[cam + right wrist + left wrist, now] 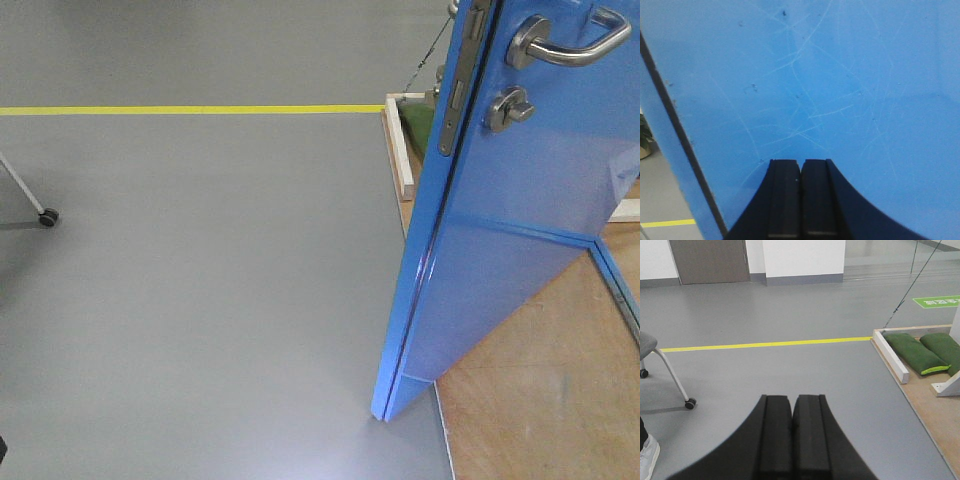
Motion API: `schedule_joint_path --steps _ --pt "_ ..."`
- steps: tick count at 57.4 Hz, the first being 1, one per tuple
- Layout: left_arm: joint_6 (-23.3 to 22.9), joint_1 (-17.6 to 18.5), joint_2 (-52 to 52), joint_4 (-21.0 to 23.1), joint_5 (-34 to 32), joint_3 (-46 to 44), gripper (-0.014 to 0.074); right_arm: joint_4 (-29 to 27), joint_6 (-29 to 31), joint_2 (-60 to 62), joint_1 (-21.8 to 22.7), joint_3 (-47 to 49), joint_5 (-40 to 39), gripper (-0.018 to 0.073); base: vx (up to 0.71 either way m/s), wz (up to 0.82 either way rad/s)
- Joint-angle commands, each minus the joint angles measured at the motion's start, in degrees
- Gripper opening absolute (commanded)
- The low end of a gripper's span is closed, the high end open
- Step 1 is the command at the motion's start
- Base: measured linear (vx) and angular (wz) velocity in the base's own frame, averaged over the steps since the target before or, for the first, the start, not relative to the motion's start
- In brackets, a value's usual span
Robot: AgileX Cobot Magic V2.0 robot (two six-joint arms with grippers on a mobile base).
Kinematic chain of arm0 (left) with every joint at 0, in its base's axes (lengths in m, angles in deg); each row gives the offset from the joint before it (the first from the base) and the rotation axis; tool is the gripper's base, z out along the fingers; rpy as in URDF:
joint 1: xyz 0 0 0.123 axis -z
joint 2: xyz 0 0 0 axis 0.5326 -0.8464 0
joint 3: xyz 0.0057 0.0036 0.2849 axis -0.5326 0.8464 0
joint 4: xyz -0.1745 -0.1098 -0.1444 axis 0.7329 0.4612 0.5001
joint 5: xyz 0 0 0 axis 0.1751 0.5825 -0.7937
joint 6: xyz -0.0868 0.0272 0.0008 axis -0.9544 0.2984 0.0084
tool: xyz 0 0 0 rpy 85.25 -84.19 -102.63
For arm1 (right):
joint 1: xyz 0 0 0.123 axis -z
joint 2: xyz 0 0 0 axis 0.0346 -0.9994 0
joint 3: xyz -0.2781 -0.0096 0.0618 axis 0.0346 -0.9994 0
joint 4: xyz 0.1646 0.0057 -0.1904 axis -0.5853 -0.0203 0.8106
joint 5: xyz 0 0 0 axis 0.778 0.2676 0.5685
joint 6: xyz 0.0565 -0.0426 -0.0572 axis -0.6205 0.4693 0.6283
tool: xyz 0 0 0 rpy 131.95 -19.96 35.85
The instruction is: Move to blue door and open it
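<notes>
- Closest in the front view, the bottom corner of the blue door (500, 230) is meeting the floor. The door is standing upright with its long axis vertical and is hanging ajar. Its latch plate (460, 80) edge is facing the camera, and its lever handle (565, 45) is sitting high.
- Left gripper (792, 402) is pressing its pads together on nothing. A yellow line (765, 344) is crossing ahead of it, with green sandbags (912, 352) ahead to its right. No door is showing here.
- Right gripper (801, 165), likewise closed and empty, is facing the scratched blue panel close ahead, with the door's edge running to its left. A flat, steady push beside that edge looks best for widening the gap without slipping off.
</notes>
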Motion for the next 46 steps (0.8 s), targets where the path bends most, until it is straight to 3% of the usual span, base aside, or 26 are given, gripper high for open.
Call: schedule_joint_path --steps 1,46 --pt "-0.4 0.4 0.7 0.1 -4.9 -1.5 0.0073 -0.1 0.2 1.7 -0.1 1.9 -5.0 0.0012 0.0 0.0" --pt "-0.4 0.4 0.7 0.1 -4.9 -1.5 0.0073 0.0 0.2 1.7 -0.1 1.9 -5.0 0.0012 0.0 0.0"
